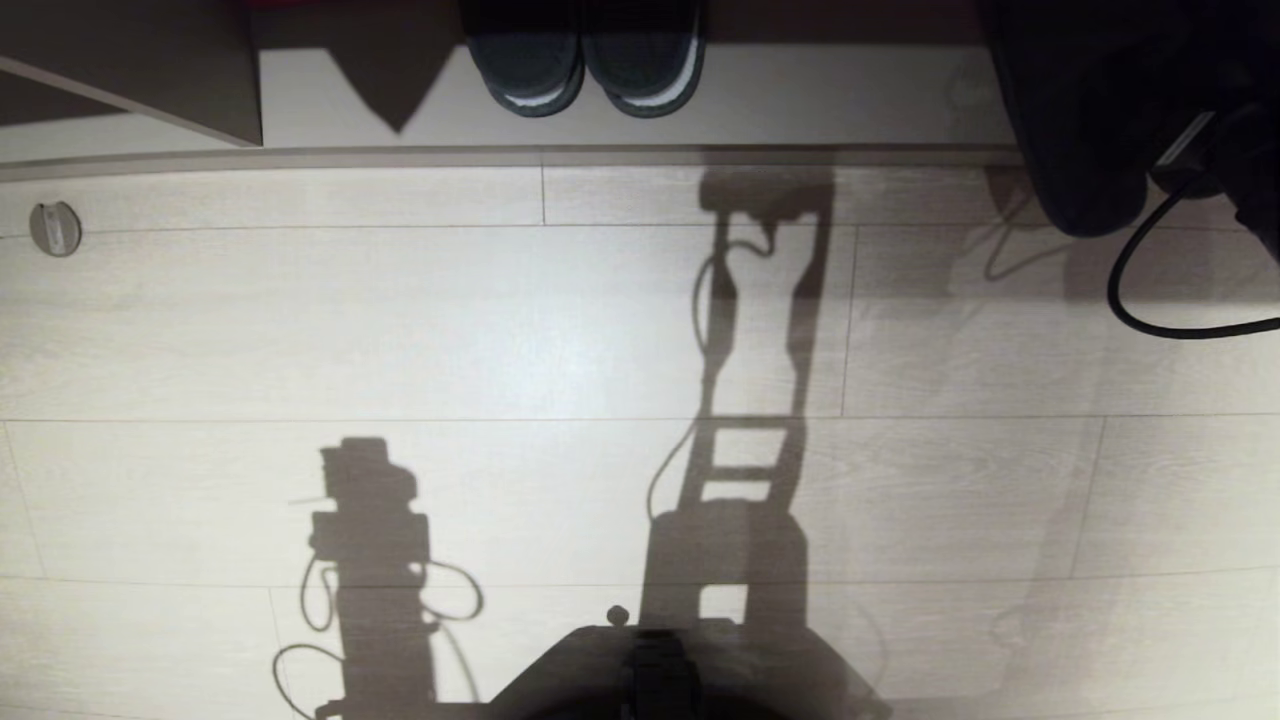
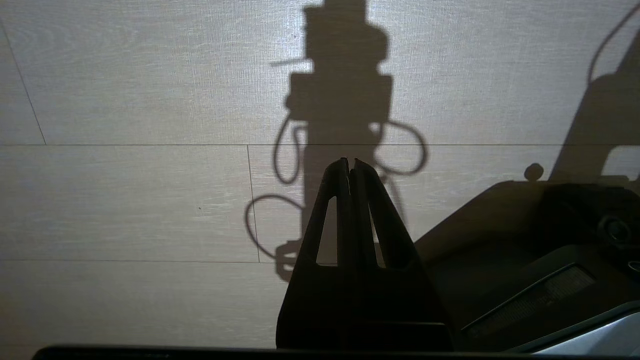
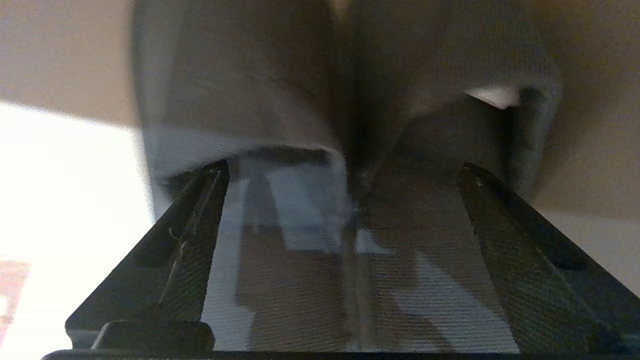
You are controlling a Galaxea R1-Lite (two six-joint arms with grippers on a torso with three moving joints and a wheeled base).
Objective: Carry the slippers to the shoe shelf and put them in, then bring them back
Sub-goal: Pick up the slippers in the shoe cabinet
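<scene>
Close up in the right wrist view, the grey-blue slippers [image 3: 240, 90] lie side by side on a pale surface, their open backs toward the camera. My right gripper [image 3: 344, 167] is open, and its fingers [image 3: 200, 220] stand wide on either side of the heels. In the head view the dark right arm [image 1: 1080, 120] reaches into the shoe shelf [image 1: 850, 100] at the far right and hides the slippers. Seen in the left wrist view, my left gripper [image 2: 350, 161] hangs shut and empty over the floor beside the base.
A darker pair with whitish sole rims [image 1: 585, 70] sits in the shelf's middle. A brown panel [image 1: 150, 60] stands at the shelf's left. A black cable [image 1: 1150, 300] loops below the right arm. A round fitting [image 1: 55, 228] sits in the floor at left. My base [image 1: 660, 670] is at the near edge.
</scene>
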